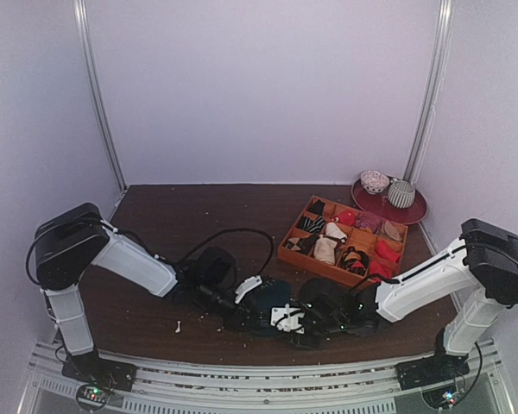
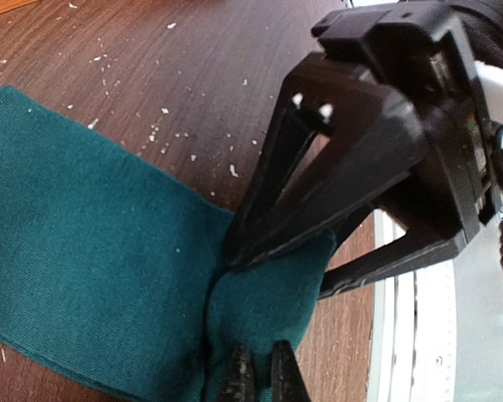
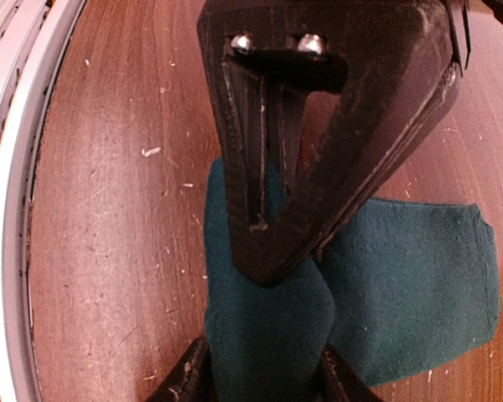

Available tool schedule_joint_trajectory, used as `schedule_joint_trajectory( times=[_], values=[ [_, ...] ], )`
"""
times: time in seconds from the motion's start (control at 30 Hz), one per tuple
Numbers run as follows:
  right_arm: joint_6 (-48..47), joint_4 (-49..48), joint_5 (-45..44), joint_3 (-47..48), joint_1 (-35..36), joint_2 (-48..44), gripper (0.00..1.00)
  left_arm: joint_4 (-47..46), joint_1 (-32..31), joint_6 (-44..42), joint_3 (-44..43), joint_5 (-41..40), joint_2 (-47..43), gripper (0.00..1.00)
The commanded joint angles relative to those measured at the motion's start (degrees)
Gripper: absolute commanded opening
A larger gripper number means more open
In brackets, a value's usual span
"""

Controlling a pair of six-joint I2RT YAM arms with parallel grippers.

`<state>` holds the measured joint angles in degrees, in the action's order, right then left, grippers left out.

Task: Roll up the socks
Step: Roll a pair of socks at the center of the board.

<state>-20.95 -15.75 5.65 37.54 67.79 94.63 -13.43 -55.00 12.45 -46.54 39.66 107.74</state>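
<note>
Teal socks point(image 2: 84, 251) lie on the brown table point(image 1: 155, 216) close to its near edge, between the two arms, with one end gathered into a bunch. The left gripper point(image 2: 261, 381) has its fingers pressed almost together, nipping a fold of that bunched cloth. The right gripper point(image 3: 264, 387) comes in from the opposite side. Its fingers sit on either side of a thick hump of the same fabric and touch it on both flanks, so it clasps the socks too. The two grippers meet nose to nose over the bunch.

Past them the rest of the fabric spreads flat across the wood, which is flecked with pale crumbs point(image 2: 233, 170). A black cable point(image 1: 242, 233) loops over the table behind the left gripper. Farther back on the right stands an orange tray point(image 1: 315, 266), its compartments filled with rolled bundles in red, beige and stripes. Just behind it, in the far right corner, a red plate point(image 1: 410, 214) carries two pale patterned round things point(image 1: 374, 181).
</note>
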Motion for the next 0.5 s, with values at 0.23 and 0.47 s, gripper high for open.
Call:
schedule_joint_trajectory(
  times=[0.23, 0.47],
  values=[
    [11.74, 0.46, 4.53, -0.21, -0.23, 6.41, 0.19, 7.26, 0.05, -5.18, 6.04, -13.6, -7.61, 0.39],
    [23.15, 0.73, 25.39, 1.04, -4.34, 8.1, 0.18, -4.6, 0.16, -8.61, 15.96, -19.29, -23.61, 0.69]
  ],
)
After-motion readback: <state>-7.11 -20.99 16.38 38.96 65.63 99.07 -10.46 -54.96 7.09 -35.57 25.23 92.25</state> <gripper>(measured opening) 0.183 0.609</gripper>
